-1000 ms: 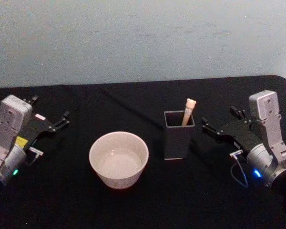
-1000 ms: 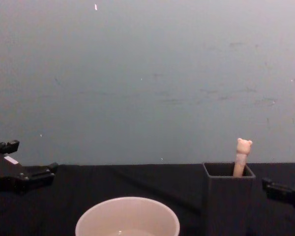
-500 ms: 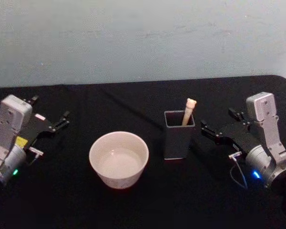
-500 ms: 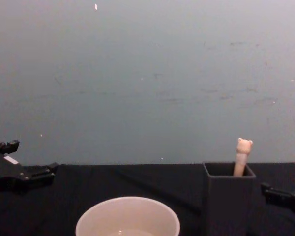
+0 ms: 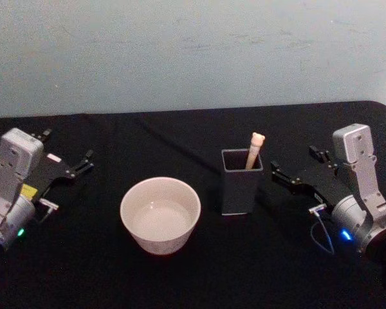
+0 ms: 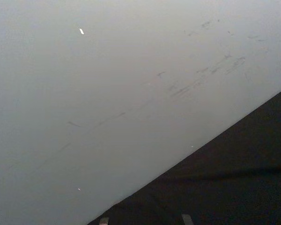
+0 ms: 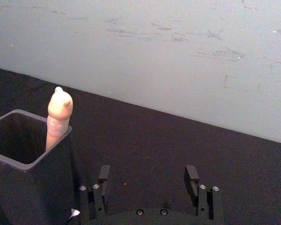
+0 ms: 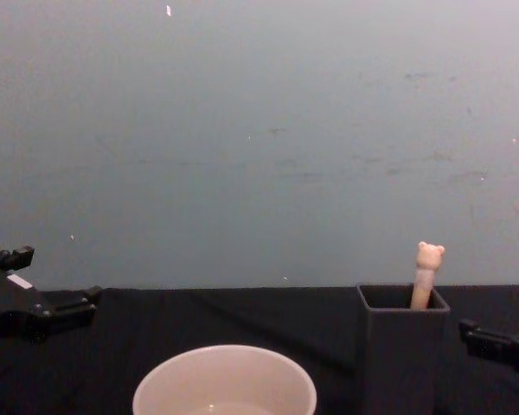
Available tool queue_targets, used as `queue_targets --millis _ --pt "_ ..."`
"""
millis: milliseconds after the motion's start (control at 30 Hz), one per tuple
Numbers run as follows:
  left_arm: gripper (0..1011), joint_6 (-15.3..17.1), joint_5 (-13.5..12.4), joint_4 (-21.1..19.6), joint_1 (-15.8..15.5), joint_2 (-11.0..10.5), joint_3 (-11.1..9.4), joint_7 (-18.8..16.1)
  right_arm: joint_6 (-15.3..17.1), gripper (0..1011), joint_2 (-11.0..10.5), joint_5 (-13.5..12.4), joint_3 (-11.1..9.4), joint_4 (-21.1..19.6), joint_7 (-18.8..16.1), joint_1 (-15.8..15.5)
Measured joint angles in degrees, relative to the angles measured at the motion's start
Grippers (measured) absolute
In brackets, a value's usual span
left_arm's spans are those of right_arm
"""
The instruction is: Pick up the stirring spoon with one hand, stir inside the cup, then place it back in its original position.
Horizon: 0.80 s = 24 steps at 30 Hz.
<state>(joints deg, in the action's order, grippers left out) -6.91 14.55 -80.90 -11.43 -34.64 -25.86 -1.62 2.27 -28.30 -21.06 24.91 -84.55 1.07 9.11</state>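
Your right hand (image 5: 294,163) sits just to the right of the holder (image 5: 240,182), level with its upper half and touching nothing. Its two fingers (image 7: 103,174) are spread wide apart with bare desk (image 5: 180,277) between them, and they point left toward the holder. In the right wrist view the holder (image 7: 23,159) stands off to one side of the hand (image 7: 147,176), not between the fingers.

The stirring spoon (image 5: 253,149) stands in the holder, leaning against its far right corner. You see just the beige handle and bear head above the square rim; the bowl is hidden inside. From the chest view the spoon (image 8: 426,275) rises above the holder (image 8: 404,346), and the tip of your right hand (image 8: 493,339) shows just right of it.

The cup (image 5: 160,214) rests on the desk left of the holder and a little nearer to you, close beside it but apart.

Your left hand (image 5: 67,153) lies at the far left of the desk, well apart from the cup, fingers spread and gripping nothing.
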Motion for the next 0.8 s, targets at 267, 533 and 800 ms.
queue_targets --millis 267,533,800 --pt "1002 0.0 0.0 0.0 0.0 0.0 0.0 0.0 -0.06 1002 -0.02 -0.06 0.0 -0.05 0.05 0.0" --pt "1001 0.0 0.0 0.0 0.0 0.0 0.0 0.0 -0.08 1002 -0.02 -0.1 0.0 -0.07 0.08 0.0" --pt "1001 0.0 0.0 0.0 0.0 0.0 0.0 0.0 -0.08 1000 -0.02 -0.1 0.0 -0.07 0.07 0.0"
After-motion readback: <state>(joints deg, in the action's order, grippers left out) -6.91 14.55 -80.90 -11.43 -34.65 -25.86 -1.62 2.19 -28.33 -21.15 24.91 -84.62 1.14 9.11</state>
